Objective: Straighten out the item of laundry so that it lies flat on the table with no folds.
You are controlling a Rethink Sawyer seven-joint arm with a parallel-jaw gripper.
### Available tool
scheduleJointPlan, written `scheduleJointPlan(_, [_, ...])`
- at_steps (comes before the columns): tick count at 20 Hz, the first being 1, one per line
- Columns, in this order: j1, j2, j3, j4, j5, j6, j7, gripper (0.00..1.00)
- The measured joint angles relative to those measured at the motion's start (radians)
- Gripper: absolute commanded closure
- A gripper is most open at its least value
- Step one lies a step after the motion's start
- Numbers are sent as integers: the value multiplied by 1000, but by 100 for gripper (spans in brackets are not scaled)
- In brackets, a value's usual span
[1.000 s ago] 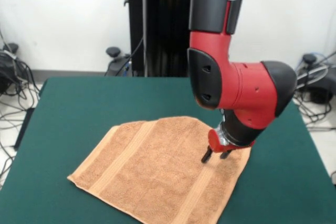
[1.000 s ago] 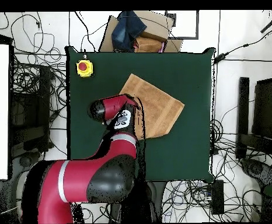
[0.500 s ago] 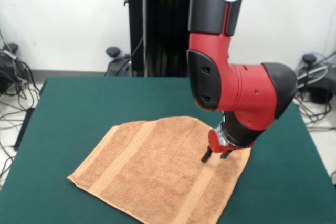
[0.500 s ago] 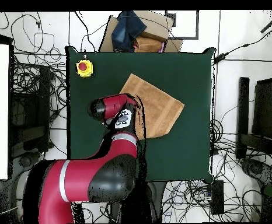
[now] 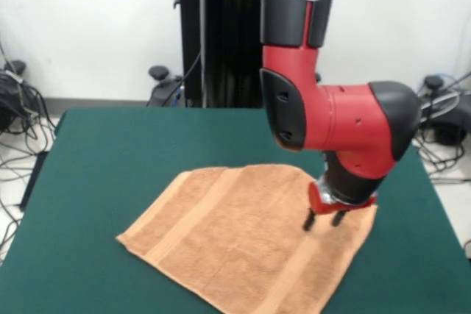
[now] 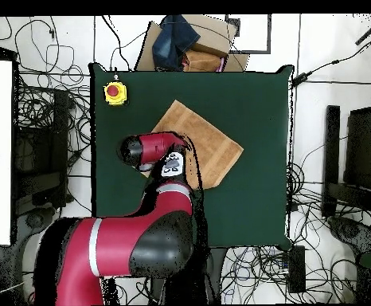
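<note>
The light orange-tan terry-cloth towel (image 5: 250, 244) lies on the dark green felt-covered counter (image 5: 132, 152), in the lower centre of the front view and just above centre in the overhead view (image 6: 198, 147), turned diagonally to the counter's edges. Most of the cloth appears spread out, with a woven stripe band visible near each short end; the upper-left corner looks cut off at an angle, which suggests a fold remaining there, though this cannot be confirmed. The step in hand is judged to be the dragging or smoothing of the cloth near its right-hand edge. The next move would call for keeping the cloth under tension without bunching it, then attending to the angled corner.

The red and black arm (image 5: 331, 123) descends from the top of the front view, bends at a bulky elbow and points its wrist straight down. The gripper (image 5: 324, 219) stands at the towel's right-hand portion, its two dark fingers (image 5: 310, 220) set wide apart with tips at the cloth surface; they pinch no cloth.
</note>
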Motion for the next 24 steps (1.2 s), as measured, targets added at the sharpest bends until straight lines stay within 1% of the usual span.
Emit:
scheduleJointPlan(6, [13,-15,50,28,58,-52,0,0])
scheduleJointPlan(10, [45,-20,81,32,119,-65,0,0])
scheduleJointPlan(15, [87,-20,97,33,169,-65,1,0])
scheduleJointPlan(20, [103,-21,109,33,191,-65,1,0])
scheduleJointPlan(24, [102,-23,109,36,191,-65,1,0])
